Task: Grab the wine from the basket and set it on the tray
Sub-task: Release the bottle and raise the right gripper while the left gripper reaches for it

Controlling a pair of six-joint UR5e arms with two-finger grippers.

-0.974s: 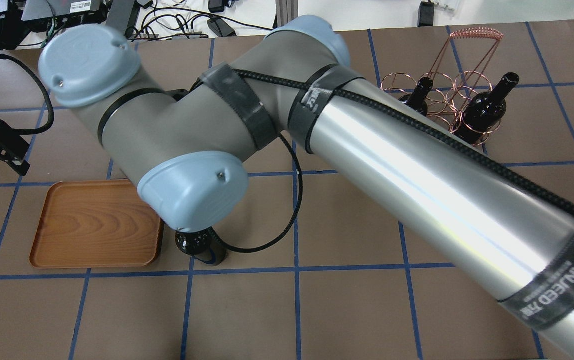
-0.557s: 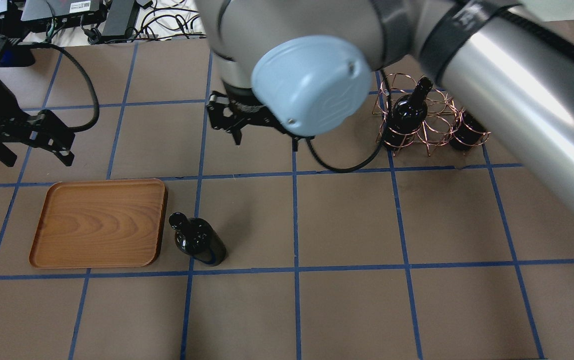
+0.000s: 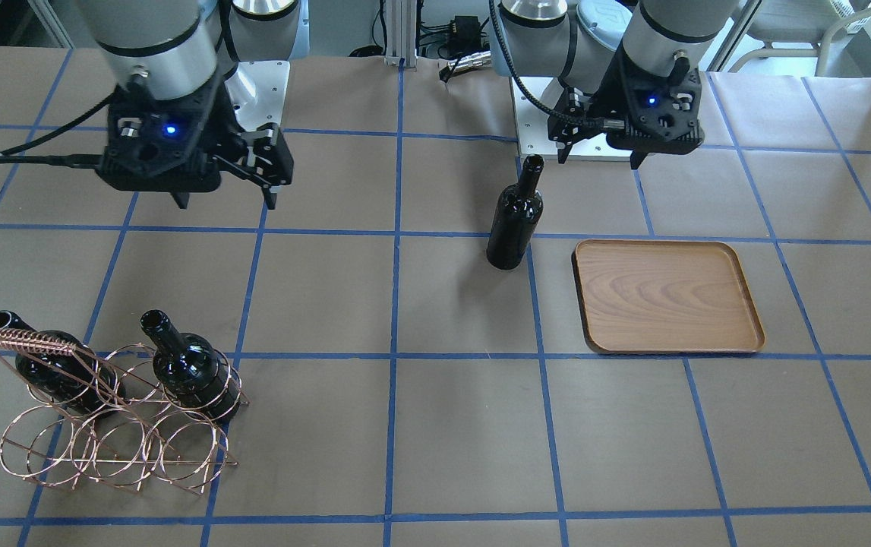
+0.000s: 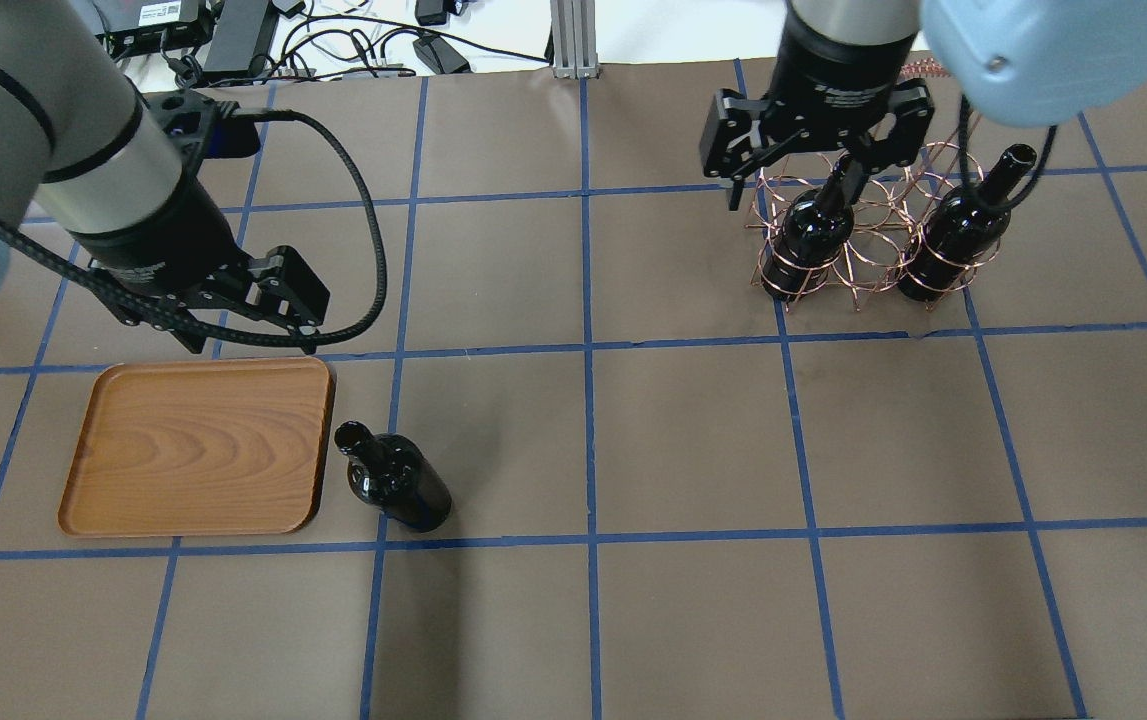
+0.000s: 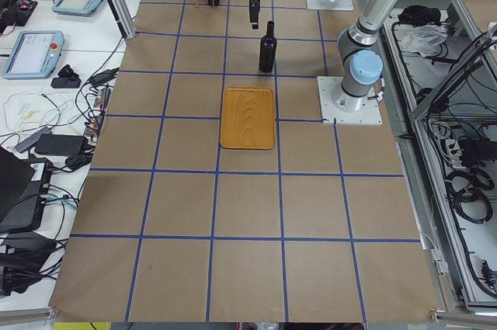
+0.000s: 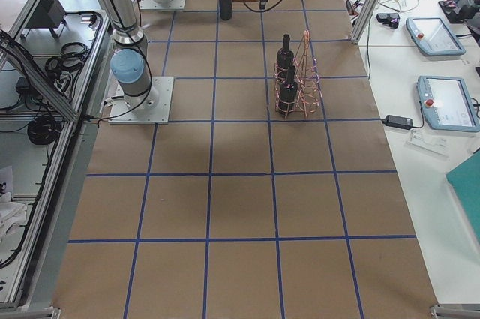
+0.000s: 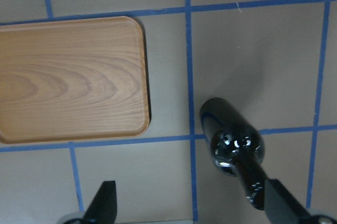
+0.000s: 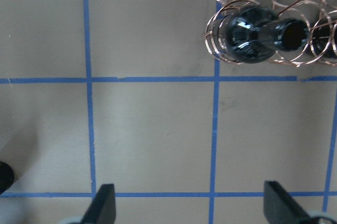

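Overhead exterior view: one wine bottle (image 4: 393, 485) is seen standing upright on the table (image 4: 693, 440), just beside the tray (image 4: 183, 450) and not on it.

Two more bottles (image 4: 813, 235) are held upright in the copper wire basket (image 3: 116, 448) at the far end of the table, with a gap left between them. The left gripper (image 3: 602, 152) is held above the table near the tray and the standing bottle. Its jaws are spread wide and nothing is gripped. In the left wrist view the bottle's neck is seen close to one finger (image 7: 279, 205). The right gripper (image 3: 226, 199) is held above the table on the robot's side of the basket, apart from it, with its jaws likewise spread wide and nothing gripped.
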